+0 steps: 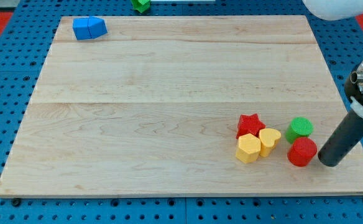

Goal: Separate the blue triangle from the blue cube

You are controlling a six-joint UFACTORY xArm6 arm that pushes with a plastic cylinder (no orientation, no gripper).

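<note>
At the board's eleven o'clock corner: blue cube and blue triangle, touching, cube toward nine o'clock.
No pincer fitted, so nothing opens or clamps; my tip rests at four o'clock, just beside the red cylinder, well apart from the blue pair. Likely light, rigid, free-sliding pieces; judged best pushed at the triangle's face nearest the seam, driving toward three o'clock. Also on the board: green cylinder, red star, yellow heart, yellow hexagon.
</note>
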